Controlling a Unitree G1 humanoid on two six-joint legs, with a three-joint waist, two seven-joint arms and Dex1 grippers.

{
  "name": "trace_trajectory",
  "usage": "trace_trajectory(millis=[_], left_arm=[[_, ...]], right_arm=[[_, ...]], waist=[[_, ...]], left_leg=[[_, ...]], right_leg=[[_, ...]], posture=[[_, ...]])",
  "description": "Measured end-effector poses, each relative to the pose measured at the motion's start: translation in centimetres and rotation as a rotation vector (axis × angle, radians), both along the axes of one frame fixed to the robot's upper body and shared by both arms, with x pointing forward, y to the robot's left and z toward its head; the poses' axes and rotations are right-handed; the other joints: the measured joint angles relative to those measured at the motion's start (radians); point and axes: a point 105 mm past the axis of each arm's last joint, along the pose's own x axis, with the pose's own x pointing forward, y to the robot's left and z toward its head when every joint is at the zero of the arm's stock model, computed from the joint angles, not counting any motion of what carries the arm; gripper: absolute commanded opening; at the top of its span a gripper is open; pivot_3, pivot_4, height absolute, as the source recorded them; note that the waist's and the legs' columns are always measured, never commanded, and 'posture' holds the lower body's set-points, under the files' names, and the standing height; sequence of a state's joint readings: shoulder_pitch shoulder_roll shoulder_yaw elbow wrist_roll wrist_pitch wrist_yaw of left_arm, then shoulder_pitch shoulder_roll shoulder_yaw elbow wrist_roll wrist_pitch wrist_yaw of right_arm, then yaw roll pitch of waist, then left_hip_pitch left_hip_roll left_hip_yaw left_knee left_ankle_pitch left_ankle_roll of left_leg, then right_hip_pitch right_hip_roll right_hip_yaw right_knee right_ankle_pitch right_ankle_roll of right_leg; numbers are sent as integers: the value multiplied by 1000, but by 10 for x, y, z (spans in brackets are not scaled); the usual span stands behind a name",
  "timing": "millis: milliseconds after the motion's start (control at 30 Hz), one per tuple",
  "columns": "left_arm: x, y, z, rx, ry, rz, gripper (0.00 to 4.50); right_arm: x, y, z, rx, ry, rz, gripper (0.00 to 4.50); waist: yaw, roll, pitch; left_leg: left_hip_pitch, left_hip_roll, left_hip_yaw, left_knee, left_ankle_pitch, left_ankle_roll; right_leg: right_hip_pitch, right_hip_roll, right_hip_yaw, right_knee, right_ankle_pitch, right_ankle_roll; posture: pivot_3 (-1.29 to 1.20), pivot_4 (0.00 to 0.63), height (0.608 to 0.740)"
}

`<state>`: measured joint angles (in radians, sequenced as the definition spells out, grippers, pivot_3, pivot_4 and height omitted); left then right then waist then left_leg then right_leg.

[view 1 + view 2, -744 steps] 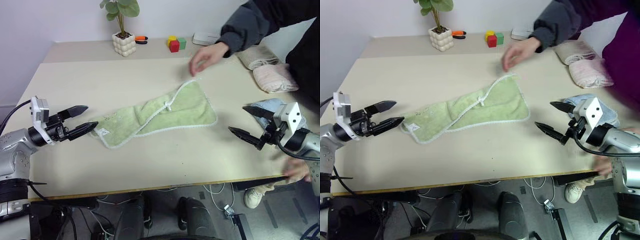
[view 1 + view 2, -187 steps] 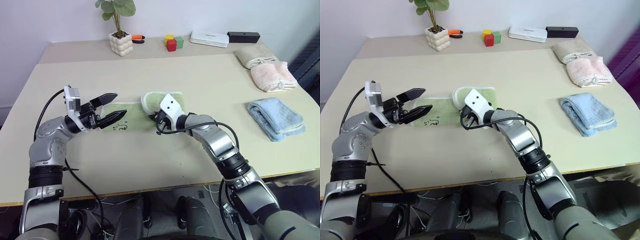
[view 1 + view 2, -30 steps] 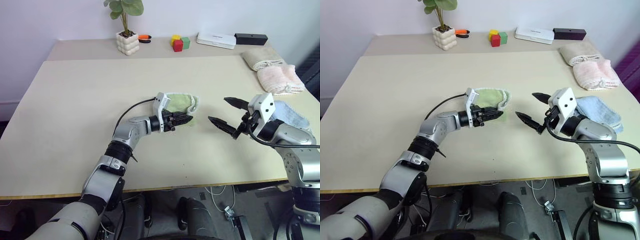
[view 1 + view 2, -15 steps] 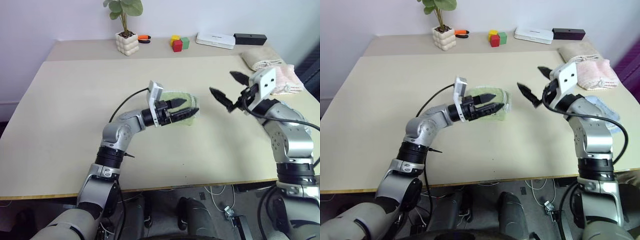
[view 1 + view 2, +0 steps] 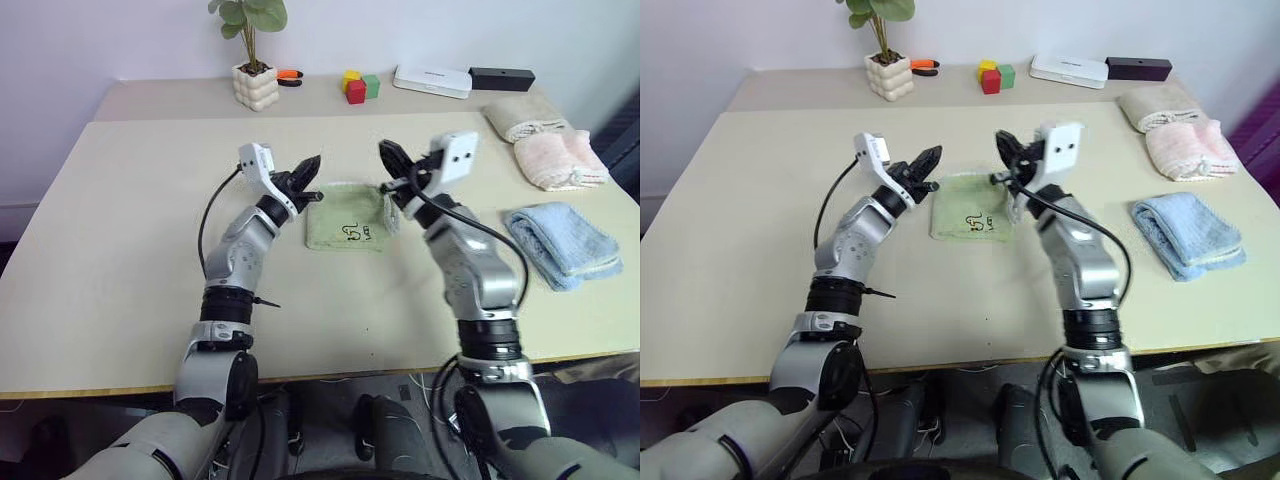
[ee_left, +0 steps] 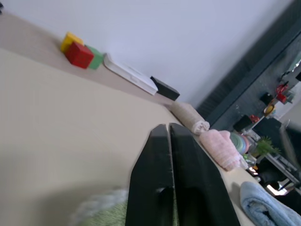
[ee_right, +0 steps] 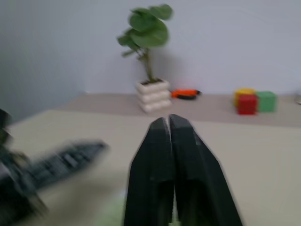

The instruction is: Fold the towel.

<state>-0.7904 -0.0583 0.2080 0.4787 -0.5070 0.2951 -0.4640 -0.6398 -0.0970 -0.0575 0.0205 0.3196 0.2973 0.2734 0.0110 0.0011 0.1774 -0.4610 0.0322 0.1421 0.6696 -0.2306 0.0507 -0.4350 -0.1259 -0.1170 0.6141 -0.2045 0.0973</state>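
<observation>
The towel (image 5: 347,216) is found folded into a small packet at the middle of the table (image 5: 130,250), lying below and between both grippers. The left gripper (image 5: 306,168) and right gripper (image 5: 388,157) are raised clear, fingers pressed together, empty, about equally near.

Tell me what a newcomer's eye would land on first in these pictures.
The folded green towel lies mid-table, its dark embroidered mark facing up. Above its far corners hang the left claw and the right claw, both shut and empty. A blue towel lies to the right.
</observation>
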Motion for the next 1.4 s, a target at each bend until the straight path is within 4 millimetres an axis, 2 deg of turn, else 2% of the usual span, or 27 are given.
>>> trace_trajectory(millis=[100, 233, 367, 533, 700, 1100, 1133, 1167, 1233, 1300, 1400], left_arm=[[3, -9, -10, 48, 28, 17, 74], [10, -11, -27, 125, 71, 59, 74], [12, -10, -39, 156, 100, 79, 74], [13, -8, -42, 180, 97, 85, 74], [13, -3, -49, 206, 107, 97, 74], [9, 27, -59, 234, 100, 117, 74], [9, 29, -60, 232, 101, 114, 0], [8, 29, -59, 224, 102, 107, 0], [5, 31, -54, 199, 94, 78, 534], [3, 33, -44, 155, 77, 53, 1281], [1, 36, -29, 142, 32, 52, 2745]], right_arm=[[8, 8, -7, -6, 26, -33, 20], [20, 13, -45, -58, 133, -85, 20], [29, 3, -77, -85, 229, -176, 20], [32, -14, -102, -79, 297, -250, 20], [32, -22, -106, -101, 291, -284, 20], [29, -39, -117, -108, 314, -311, 20], [29, -40, -117, -104, 315, -308, 557], [29, -41, -117, -94, 318, -304, 869], [29, -41, -116, -69, 320, -288, 1780], [29, -44, -114, -67, 315, -291, 2714], [30, -54, -110, -71, 298, -335, 4222]], waist=[[-3, 0, 0], [-10, 0, 0], [-19, 0, 0], [-26, 0, 0], [-27, 0, 0], [-28, 0, 0], [-28, 0, 0], [-28, 0, 0], [-28, 0, 0], [-28, 0, 0], [-27, 0, 0]], left_leg=[[1, 0, 0, 0, 0, 0], [1, 0, 0, -1, 0, -1], [0, 0, 0, -1, 0, -1], [1, 0, 0, -1, 1, -1], [1, 1, 0, -1, 1, -1], [1, 1, 0, -1, 1, -1], [1, 1, 0, -1, 1, -1], [1, 1, 0, -1, 1, -1], [1, 1, 0, -1, 1, -1], [1, 1, 0, -1, 1, -2], [1, 1, 0, -1, 1, -2]], right_leg=[[1, 1, 0, 0, 0, 0], [0, 2, 0, 0, 0, 0], [0, 2, 0, -1, 0, 0], [0, 2, 0, 0, 0, 0], [0, 2, 0, 0, 0, 0], [0, 2, 0, 0, 0, 0], [0, 2, 0, 0, 0, 0], [0, 2, 0, 0, 0, 0], [0, 2, 0, 0, 0, 0], [0, 2, 0, 0, 0, 0], [0, 2, 0, 0, 0, 0]], posture=[[0, 150, 740], [0, 150, 740], [0, 150, 740], [0, 150, 740], [0, 150, 740], [0, 150, 740], [0, 150, 740], [0, 150, 740], [0, 150, 740], [0, 150, 740], [0, 150, 740]])
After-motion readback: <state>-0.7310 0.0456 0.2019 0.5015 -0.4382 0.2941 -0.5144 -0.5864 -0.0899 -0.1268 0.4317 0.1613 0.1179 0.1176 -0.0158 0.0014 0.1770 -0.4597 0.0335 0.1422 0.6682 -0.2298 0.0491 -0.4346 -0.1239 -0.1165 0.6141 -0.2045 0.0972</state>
